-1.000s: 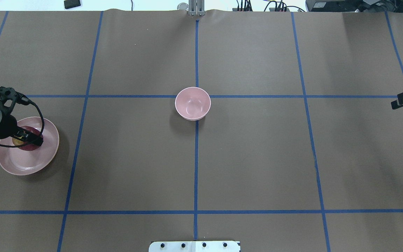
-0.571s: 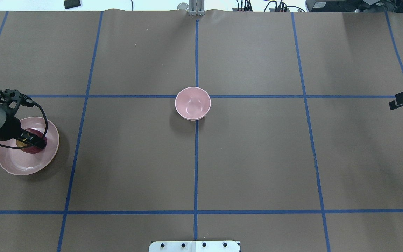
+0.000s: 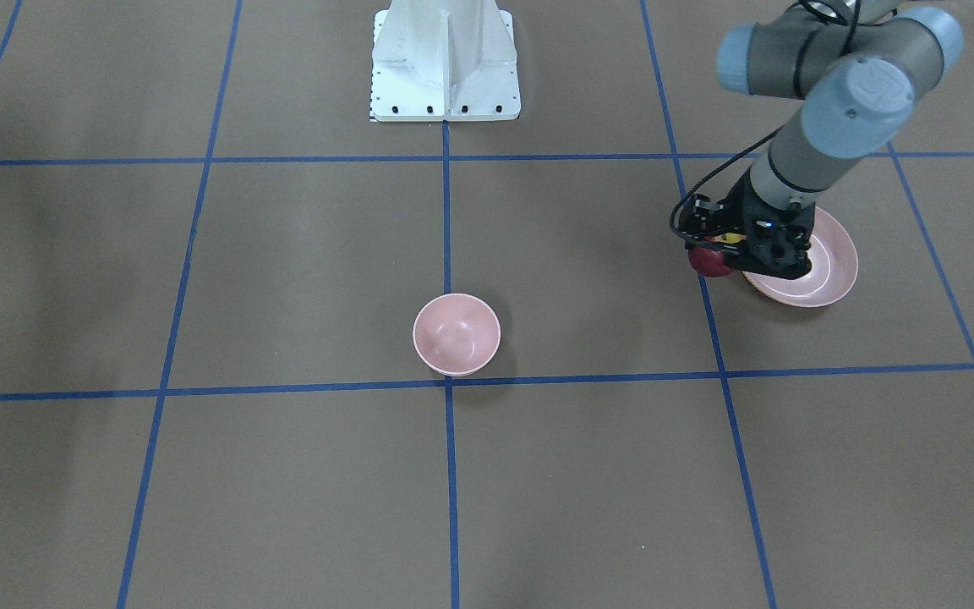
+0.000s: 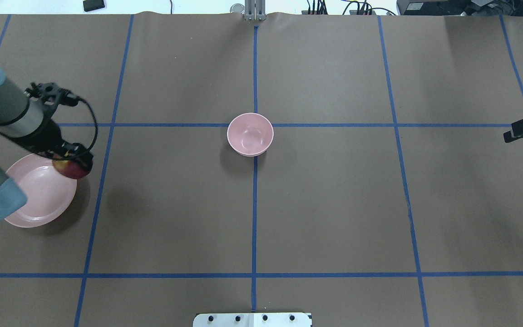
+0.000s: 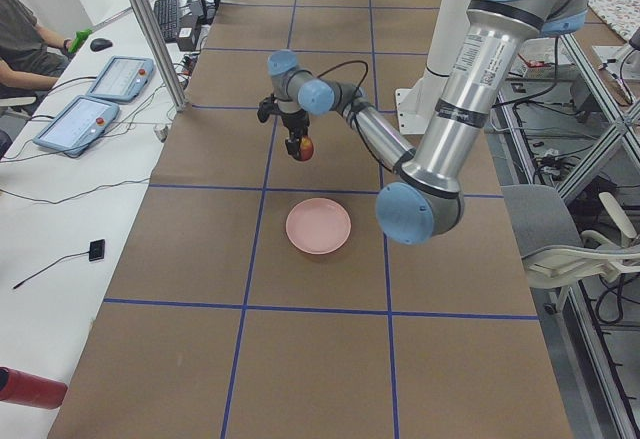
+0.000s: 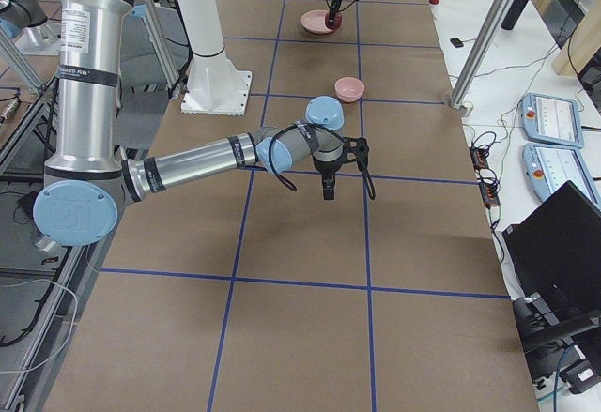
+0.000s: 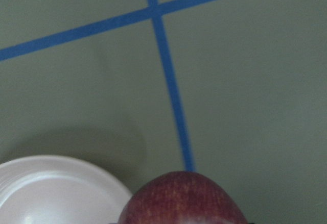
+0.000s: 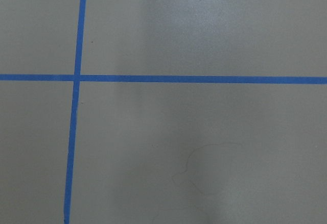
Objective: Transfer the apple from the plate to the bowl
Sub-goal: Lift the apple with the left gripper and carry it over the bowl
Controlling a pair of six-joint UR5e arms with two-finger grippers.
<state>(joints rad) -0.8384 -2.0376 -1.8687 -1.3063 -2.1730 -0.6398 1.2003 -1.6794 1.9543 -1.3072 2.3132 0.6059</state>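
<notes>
Left gripper [image 4: 74,160] is clamped on the round dark-red apple [image 4: 71,170], held up over the rim of the wide shallow pale-pink plate [image 4: 39,200]. Carry level, clear the small deep pale-pink bowl [image 4: 250,134] rim, centre, lower inside, then release.

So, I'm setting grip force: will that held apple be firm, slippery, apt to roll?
Likely firm: the apple looks round and undented in the left gripper. Its smooth curved skin gives the jaws little flat contact, so it might slip. Released, it would probably roll; the steep bowl should contain it.
</notes>
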